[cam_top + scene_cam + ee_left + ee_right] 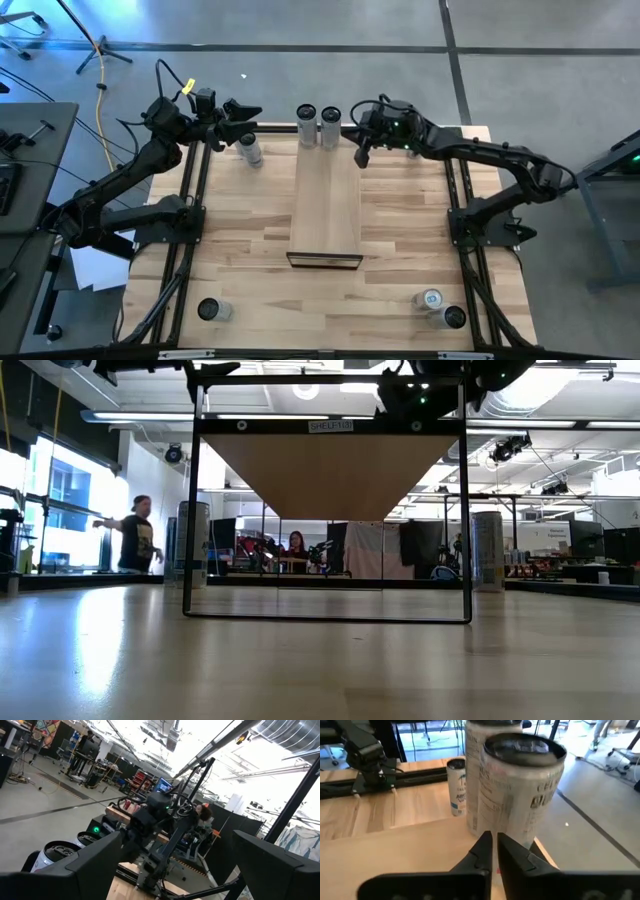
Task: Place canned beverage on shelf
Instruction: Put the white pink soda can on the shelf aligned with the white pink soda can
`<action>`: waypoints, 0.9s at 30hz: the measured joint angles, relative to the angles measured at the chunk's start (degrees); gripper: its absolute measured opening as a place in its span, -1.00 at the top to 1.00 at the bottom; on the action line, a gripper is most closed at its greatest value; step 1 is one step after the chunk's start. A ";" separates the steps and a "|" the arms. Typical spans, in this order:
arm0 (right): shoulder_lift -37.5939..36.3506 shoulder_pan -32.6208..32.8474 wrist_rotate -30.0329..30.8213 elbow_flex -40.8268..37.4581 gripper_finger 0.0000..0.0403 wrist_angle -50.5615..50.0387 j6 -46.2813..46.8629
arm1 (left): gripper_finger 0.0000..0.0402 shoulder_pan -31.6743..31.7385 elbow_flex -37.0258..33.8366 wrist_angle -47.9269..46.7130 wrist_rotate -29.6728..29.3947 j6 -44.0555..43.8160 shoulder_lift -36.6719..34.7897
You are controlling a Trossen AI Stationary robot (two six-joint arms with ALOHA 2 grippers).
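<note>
Pale wood shelf [326, 215] carries two cans [318, 126] at its far end. Just beside them, the right gripper [495, 851] hovers with jaws closed on nothing; the left gripper [240, 122], jaws wide, hangs above a third can [250, 151] on the table [400, 260].

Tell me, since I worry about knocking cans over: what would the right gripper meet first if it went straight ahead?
Probably the nearer can on the shelf: the right gripper, jaws shut, points at its base, though the gap is unclear.
</note>
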 joint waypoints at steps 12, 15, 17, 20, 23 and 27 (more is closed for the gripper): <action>2.23 -0.02 0.39 -0.01 1.00 2.80 -0.23 | -0.73 -0.07 0.00 0.00 0.15 -0.12 -0.01; 2.23 0.00 0.37 -0.01 1.00 3.42 -0.22 | -0.73 -0.07 0.00 -0.06 0.16 -0.10 0.00; 2.23 0.00 0.37 -0.01 1.00 4.04 -0.22 | -0.73 -0.07 0.02 -0.13 0.16 -0.10 -0.01; 2.23 -0.01 0.37 -0.01 1.00 4.92 -0.52 | -0.73 -0.07 0.00 -0.14 0.15 -0.07 0.00; 2.23 0.00 0.39 -0.01 1.00 5.17 -1.53 | -0.73 -0.07 0.00 -0.18 0.16 -0.06 0.00; 2.54 0.00 0.81 -0.01 1.00 5.34 -1.68 | -0.73 -0.07 0.00 -0.18 0.16 -0.06 0.00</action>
